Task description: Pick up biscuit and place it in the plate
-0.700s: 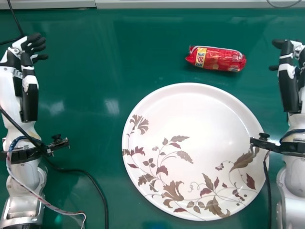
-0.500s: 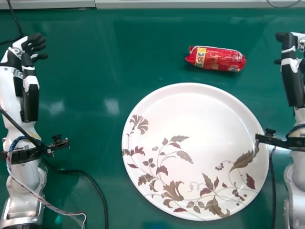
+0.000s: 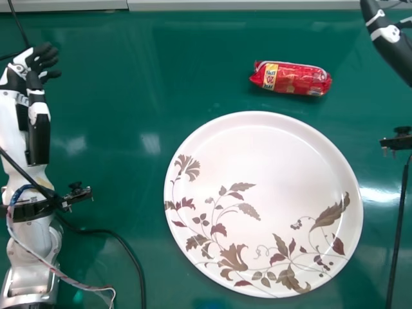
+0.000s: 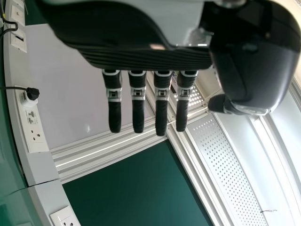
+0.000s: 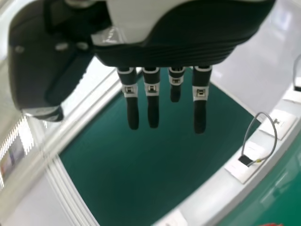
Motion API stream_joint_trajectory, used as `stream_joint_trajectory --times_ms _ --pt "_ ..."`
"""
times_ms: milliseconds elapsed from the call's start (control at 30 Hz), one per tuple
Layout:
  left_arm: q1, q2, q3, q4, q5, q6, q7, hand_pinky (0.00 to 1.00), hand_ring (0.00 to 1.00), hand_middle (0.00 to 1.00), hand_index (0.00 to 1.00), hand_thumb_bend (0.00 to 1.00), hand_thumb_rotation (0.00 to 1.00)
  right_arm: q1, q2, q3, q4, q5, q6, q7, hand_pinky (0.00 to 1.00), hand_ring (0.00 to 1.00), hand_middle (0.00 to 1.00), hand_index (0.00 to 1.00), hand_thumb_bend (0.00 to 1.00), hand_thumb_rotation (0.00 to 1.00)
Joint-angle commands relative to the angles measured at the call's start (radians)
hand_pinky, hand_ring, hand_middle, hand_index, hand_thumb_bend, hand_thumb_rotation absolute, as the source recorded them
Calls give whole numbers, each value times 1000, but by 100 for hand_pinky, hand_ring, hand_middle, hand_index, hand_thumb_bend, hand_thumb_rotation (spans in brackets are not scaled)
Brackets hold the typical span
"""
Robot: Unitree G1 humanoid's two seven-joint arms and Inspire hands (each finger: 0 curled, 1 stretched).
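The biscuit pack lies on the worktop just past the plate, maybe for a short trip, and the left robot hand and right robot hand are empty with fingers straight, likely ready to grab.

The place looks like a robotics lab: a white-and-black jointed robot arm and a thin black cable lie over the left of a glossy green tabletop. The left wrist view shows white rectangular socket plates, silver metal framing and a perforated panel.
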Motion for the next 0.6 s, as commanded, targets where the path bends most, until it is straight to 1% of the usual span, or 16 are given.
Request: stream_joint_trajectory --times_ms 0,67,133,267,400,467,567 --pt "41 -9 2 39 4 2 -4 68 79 80 80 25 0 -68 -62 50 71 -19 -42 47 59 77 83 82 84 51" --pt "38 -6 3 37 5 5 -7 67 79 80 80 26 0 -139 -95 95 140 -24 -49 96 61 79 86 84 89 46" --pt "34 -3 6 43 9 3 -6 67 79 80 81 26 0 -203 -119 141 199 -45 -52 135 62 81 88 86 91 45" --pt "31 -2 4 49 -4 -3 -14 69 80 81 81 26 0 -306 -132 218 312 -80 -71 177 62 81 89 87 96 42" --pt "37 -7 4 31 3 14 -14 70 80 81 81 26 0 -393 -129 284 428 -108 -86 219 62 81 91 90 98 45" --pt "37 -6 4 33 5 10 -14 69 80 81 81 26 0 -423 -122 308 476 -116 -92 230 63 82 92 91 99 45" --pt "37 -3 4 37 -2 7 -18 68 79 81 81 27 0 -458 -119 354 530 -152 -91 243 66 85 94 93 100 49"
